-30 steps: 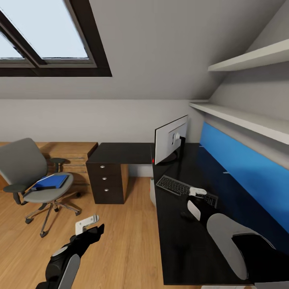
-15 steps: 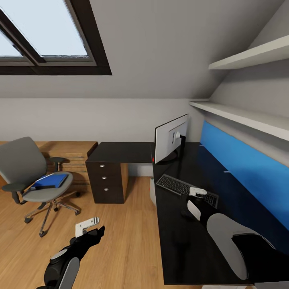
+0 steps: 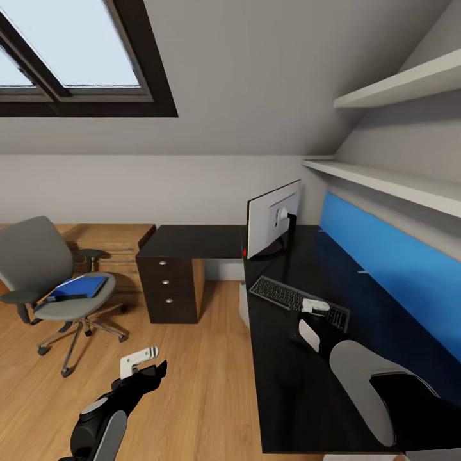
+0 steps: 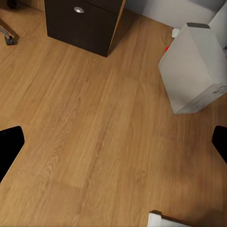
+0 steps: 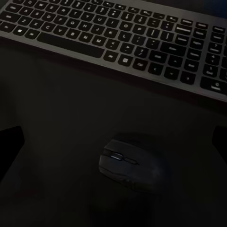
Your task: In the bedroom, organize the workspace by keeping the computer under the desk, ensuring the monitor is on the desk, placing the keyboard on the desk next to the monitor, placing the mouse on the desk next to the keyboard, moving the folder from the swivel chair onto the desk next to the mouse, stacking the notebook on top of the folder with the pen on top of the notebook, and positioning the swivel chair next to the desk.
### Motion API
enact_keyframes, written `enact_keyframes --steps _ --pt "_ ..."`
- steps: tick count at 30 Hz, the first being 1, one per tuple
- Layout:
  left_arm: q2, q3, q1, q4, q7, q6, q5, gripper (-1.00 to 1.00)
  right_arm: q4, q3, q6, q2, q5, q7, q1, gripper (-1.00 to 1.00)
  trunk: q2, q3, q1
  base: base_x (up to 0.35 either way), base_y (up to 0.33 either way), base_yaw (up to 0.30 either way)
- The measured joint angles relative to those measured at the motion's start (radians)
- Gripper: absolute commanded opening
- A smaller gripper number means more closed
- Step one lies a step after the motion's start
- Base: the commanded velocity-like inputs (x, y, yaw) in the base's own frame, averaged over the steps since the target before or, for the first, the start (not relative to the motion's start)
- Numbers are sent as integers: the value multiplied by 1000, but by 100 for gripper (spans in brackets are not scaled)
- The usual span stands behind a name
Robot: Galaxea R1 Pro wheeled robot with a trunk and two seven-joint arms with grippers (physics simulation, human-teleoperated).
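The right gripper (image 3: 315, 307) is held low over the black desk (image 3: 282, 384), just above the near end of the keyboard (image 3: 298, 299). In the right wrist view its two dark fingertips (image 5: 10, 142) are seen far apart at the picture's edges, so the jaws are spread wide and nothing is held between them. The mouse (image 5: 126, 166) is seen lying on the desk between those fingertips, just beside the keyboard (image 5: 118, 35) and not touched by either finger.

The left gripper (image 3: 139, 362) is held out over the wood floor (image 3: 192, 384), well apart from the desk. Its fingertips (image 4: 9, 146) are likewise spread wide, with only floor between them. The computer (image 4: 194, 68) is seen standing on the floor beside the drawer unit (image 4: 82, 21).

The monitor (image 3: 272, 221) stands on the desk behind the keyboard. The blue folder (image 3: 78, 288) lies on the seat of the swivel chair (image 3: 45, 272), which stands away from the desk.
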Motion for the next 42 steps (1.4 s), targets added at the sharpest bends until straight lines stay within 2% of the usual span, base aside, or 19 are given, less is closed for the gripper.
enact_keyframes --steps 10,20,42 --pt "0 0 0 3 1 0 0 100 -5 -2 -3 -2 -1 4 0 100 -70 -31 38 0 0 0" --pt "0 3 0 3 1 0 -1 100 -27 -2 -46 -3 -2 1 0 100 -140 -63 77 0 0 0" --pt "4 6 1 6 1 -1 -6 100 -38 -4 -46 -4 -6 -2 0 100 -141 -63 77 6 0 0"
